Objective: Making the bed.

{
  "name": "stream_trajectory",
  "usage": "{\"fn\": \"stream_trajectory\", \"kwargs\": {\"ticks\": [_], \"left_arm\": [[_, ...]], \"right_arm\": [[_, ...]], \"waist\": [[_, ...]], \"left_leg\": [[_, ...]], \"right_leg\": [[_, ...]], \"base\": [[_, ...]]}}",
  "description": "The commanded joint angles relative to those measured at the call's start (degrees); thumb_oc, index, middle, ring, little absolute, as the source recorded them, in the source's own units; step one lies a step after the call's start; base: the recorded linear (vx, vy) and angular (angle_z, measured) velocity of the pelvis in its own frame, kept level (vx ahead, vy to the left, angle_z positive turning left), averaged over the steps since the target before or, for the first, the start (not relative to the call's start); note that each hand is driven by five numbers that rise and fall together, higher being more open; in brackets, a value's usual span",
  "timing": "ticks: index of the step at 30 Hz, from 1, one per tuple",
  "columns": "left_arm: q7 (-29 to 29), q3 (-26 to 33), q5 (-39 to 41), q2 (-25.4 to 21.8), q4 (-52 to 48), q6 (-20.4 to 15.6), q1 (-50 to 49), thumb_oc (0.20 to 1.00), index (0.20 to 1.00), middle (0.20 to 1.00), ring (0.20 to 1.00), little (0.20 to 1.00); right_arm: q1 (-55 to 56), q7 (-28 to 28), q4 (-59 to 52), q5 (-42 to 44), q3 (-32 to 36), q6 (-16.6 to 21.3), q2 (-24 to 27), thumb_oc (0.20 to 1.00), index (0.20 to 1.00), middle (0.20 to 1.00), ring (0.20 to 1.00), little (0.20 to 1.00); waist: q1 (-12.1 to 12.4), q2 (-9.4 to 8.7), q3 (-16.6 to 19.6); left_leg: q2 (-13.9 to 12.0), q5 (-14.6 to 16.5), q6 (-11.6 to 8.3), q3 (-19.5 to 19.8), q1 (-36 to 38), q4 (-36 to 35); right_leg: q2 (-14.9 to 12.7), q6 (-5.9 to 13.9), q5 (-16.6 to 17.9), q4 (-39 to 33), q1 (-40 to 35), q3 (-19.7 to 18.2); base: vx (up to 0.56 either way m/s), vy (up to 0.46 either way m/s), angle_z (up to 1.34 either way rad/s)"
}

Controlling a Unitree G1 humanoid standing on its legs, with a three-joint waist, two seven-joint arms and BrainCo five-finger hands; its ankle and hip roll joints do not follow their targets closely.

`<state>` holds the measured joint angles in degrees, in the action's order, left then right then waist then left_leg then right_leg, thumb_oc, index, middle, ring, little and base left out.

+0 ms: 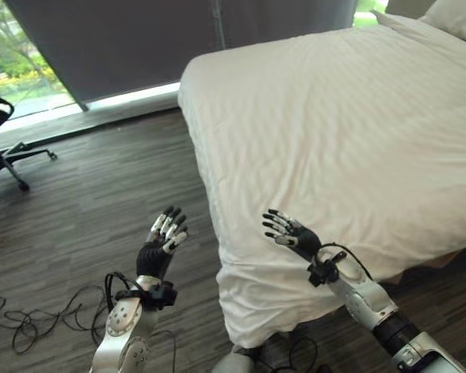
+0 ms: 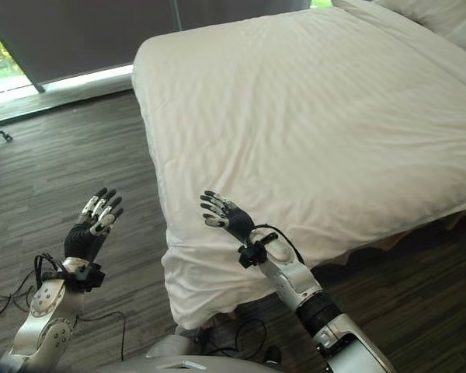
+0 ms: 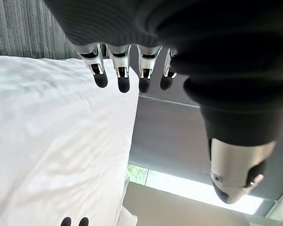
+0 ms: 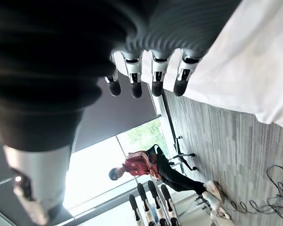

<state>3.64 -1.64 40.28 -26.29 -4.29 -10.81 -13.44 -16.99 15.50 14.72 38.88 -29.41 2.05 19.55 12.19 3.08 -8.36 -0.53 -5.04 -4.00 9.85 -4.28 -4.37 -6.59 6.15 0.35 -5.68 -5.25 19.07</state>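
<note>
1 bed (image 1: 349, 132), 2 hands (open).

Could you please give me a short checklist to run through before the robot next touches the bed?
1. Left hand free: ok, fingers straight, holding nothing, raised over the floor beside the bed.
2. Right hand free: ok, fingers spread, raised in front of the duvet near the bed's near corner.
3. Duvet spread: ok, it covers the mattress with light wrinkles and hangs over the near corner.
4. Pillow in place: cannot tell, just a part shows at the far end.
5. Bystander clear: ok, a person stands by the window, away from the bed.
6. Chair clear: ok, apart from the bed.
</note>
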Motion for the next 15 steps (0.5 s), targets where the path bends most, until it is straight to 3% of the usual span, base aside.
{"fn": "stream_trajectory", "kwargs": {"ticks": [1, 2, 4, 7, 8, 10, 11, 14, 15], "left_arm": [[1.00, 1.90, 1.91, -2.63, -3.22, -3.42, 1.78, 1.000, 1.000, 1.000, 1.000, 1.000], [1.34, 1.93, 2.48, -2.46, -3.36, -3.42, 1.96, 1.000, 1.000, 1.000, 1.000, 1.000], [1.62, 2.14, 2.92, -1.75, -3.83, -3.17, 2.22, 1.000, 1.000, 1.000, 1.000, 1.000], [1.59, 3.08, 3.27, -0.13, -3.84, -3.09, 3.16, 1.000, 1.000, 1.000, 1.000, 1.000], [1.26, 2.90, 3.02, 0.29, -3.30, -3.37, 4.74, 1.000, 1.000, 1.000, 1.000, 1.000], [1.26, 2.88, 3.02, 0.29, -3.28, -3.37, 4.79, 1.000, 1.000, 1.000, 1.000, 1.000], [2.06, 2.13, 2.44, 0.52, -2.95, -3.09, 5.01, 1.000, 1.000, 1.000, 1.000, 1.000], [2.24, 0.91, 1.78, 0.17, -2.51, -2.88, 5.37, 1.000, 1.000, 1.000, 1.000, 1.000], [2.14, 0.23, 1.42, -0.63, -2.55, -2.79, 6.35, 1.000, 1.000, 1.000, 1.000, 1.000]], "right_arm": [[-5.05, 1.60, -1.49, 1.51, -2.50, 3.06, -1.74, 1.000, 1.000, 1.000, 1.000, 1.000], [-5.87, 1.85, -1.44, 0.89, -2.99, 3.05, -1.35, 1.000, 1.000, 1.000, 1.000, 1.000], [-6.09, 1.50, -1.48, 1.28, -2.76, 3.19, -1.00, 1.000, 1.000, 1.000, 1.000, 1.000], [-4.32, 2.57, -2.31, 3.21, -3.05, 2.65, -1.50, 1.000, 1.000, 1.000, 1.000, 1.000], [-2.48, 2.62, -2.82, 2.64, -2.87, 2.50, -0.65, 1.000, 1.000, 1.000, 1.000, 1.000], [-2.49, 2.61, -2.86, 2.65, -2.84, 2.47, -0.62, 1.000, 1.000, 1.000, 1.000, 1.000], [-0.33, 2.85, -3.40, 1.34, -2.03, 2.05, 0.67, 1.000, 1.000, 1.000, 1.000, 1.000], [1.15, 1.80, -3.74, 1.31, -0.19, 2.18, 1.01, 1.000, 1.000, 1.000, 1.000, 1.000], [1.98, 0.88, -3.37, 2.21, 1.81, 2.57, 0.99, 1.000, 1.000, 1.000, 1.000, 1.000]], "waist": [[2.19, -0.84, -3.34], [3.07, -1.45, -4.56], [2.22, -2.68, -4.62], [0.05, -3.54, -3.63], [-1.64, -3.50, -3.06], [-1.66, -3.65, -3.03], [-2.88, -3.44, -1.74], [-2.74, -3.50, -1.37], [-3.07, -3.81, -1.93]], "left_leg": [[0.31, -3.25, -3.02, 1.60, -5.20, 4.65], [0.51, -1.47, -3.64, 4.78, -5.68, 7.08], [-2.76, 0.74, -3.50, 4.24, -6.25, 11.62], [-8.35, 1.84, -3.16, 0.81, -2.66, 15.74], [-10.98, 3.40, -3.55, -4.20, 0.43, 13.53], [-10.78, 3.10, -3.48, -4.24, 0.42, 13.26], [-11.89, 5.17, -3.43, -9.63, 3.21, 7.56], [-11.32, 4.94, -3.05, -11.42, 4.81, 3.66], [-10.22, 5.10, -2.43, -12.26, 4.65, 1.62]], "right_leg": [[-3.24, -0.21, 1.39, 4.41, 4.49, 0.96], [-4.19, -0.31, 1.53, 5.71, 5.83, 0.69], [-6.17, -0.08, 2.71, 5.84, 7.41, 1.89], [-6.95, -0.20, 4.17, 4.78, 8.03, 2.51], [-7.43, 0.36, 4.60, 4.99, 8.38, 3.37], [-7.62, 0.39, 4.74, 4.93, 8.49, 3.36], [-7.98, 1.20, 5.67, 4.89, 8.23, 4.07], [-8.34, 1.97, 6.23, 5.24, 8.61, 4.13], [-9.61, 2.96, 7.16, 6.20, 10.36, 4.55]], "base": [[-0.30, -0.037, 0.78], [-0.21, -0.017, 0.75], [-0.24, 0.034, 0.51], [-0.08, 0.132, 0.50], [-0.03, 0.149, 0.24], [0.01, 0.132, 0.23], [0.05, 0.226, 0.31], [-0.02, 0.225, 0.22], [-0.13, 0.237, 0.00]]}}
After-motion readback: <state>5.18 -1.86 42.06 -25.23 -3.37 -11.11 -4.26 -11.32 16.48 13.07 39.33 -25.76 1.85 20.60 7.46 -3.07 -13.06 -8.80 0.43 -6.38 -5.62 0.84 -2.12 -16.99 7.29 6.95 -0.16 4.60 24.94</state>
